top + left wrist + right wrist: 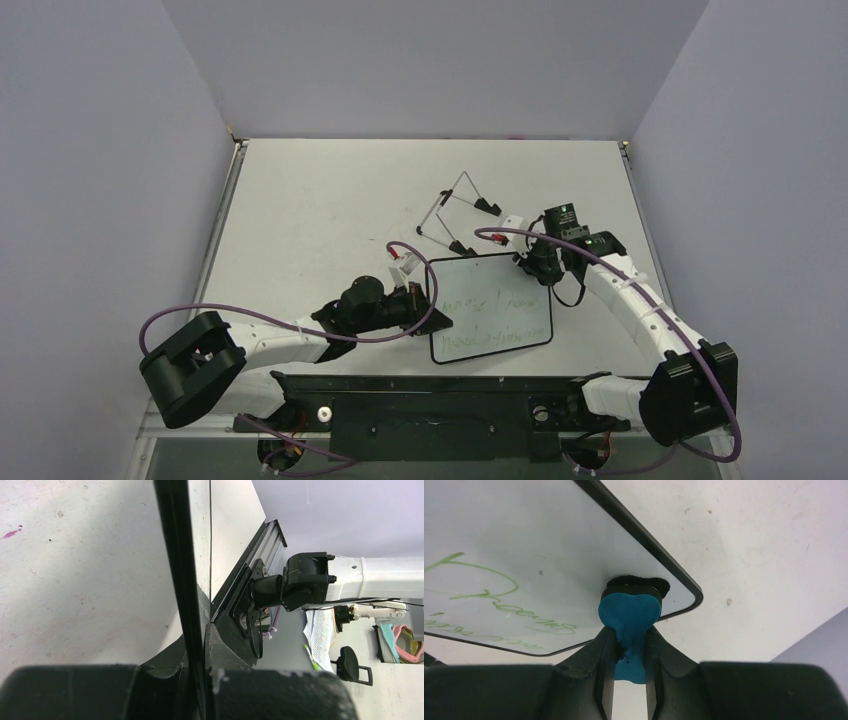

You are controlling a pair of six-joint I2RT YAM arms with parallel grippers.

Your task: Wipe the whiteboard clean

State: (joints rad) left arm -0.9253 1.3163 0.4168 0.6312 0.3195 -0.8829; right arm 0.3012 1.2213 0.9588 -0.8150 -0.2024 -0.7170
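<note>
The whiteboard [490,308] is white with a thin black frame and faint green handwriting. It is held up above the table, tilted. My left gripper [432,312] is shut on its left edge; in the left wrist view the board [186,565] runs edge-on between the fingers. My right gripper [536,262] is shut on the blue-and-black eraser [630,612]. The eraser's black pad presses on the board's surface [524,540] near its corner. Green writing shows to the left of the eraser.
A thin wire easel stand [455,212] with black feet lies on the table behind the board. Grey walls enclose the table on the left, right and back. The black base rail [440,395] runs along the near edge.
</note>
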